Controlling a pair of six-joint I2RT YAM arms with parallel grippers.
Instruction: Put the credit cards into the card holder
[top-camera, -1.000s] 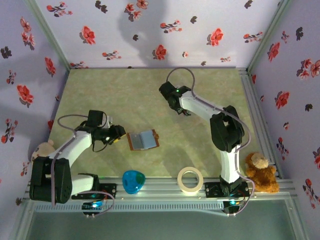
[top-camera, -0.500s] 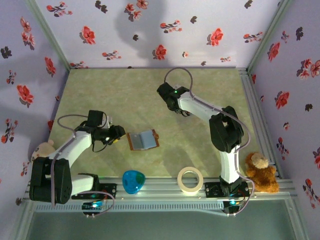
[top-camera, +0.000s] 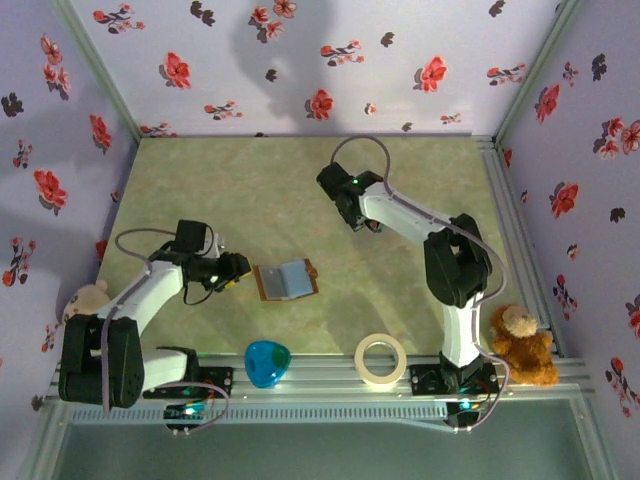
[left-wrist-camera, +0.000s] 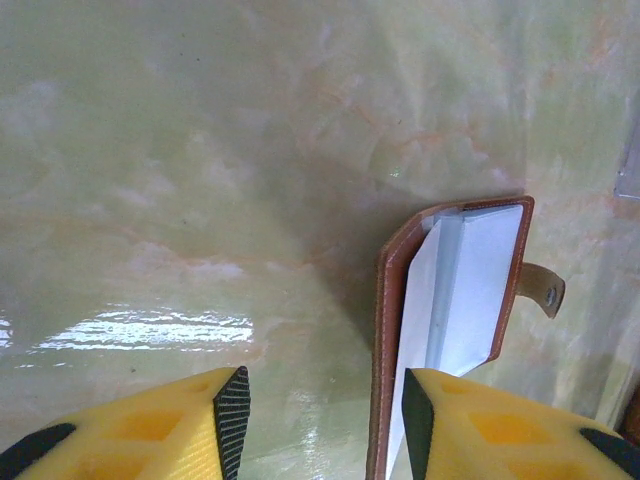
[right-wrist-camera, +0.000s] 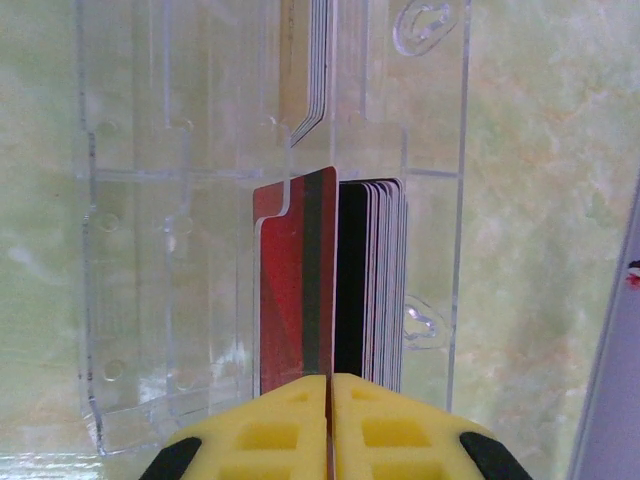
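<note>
Right fingers (right-wrist-camera: 280, 430) pinched together on a red credit card (right-wrist-camera: 290, 290) standing in the clear stand (right-wrist-camera: 170, 250), centre frame, other cards (right-wrist-camera: 375, 280) stacked right of it. Left fingers (left-wrist-camera: 190, 420) stand partly apart, empty, above the counter (left-wrist-camera: 200, 150). The card holder (left-wrist-camera: 455, 280) lies unfolded at lower right, just beside them.

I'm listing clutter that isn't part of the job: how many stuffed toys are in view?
2. A brown teddy sits by the right arm's base; a pale one peeks out at the left edge, partly hidden by the left arm. Others may be hidden.
</note>
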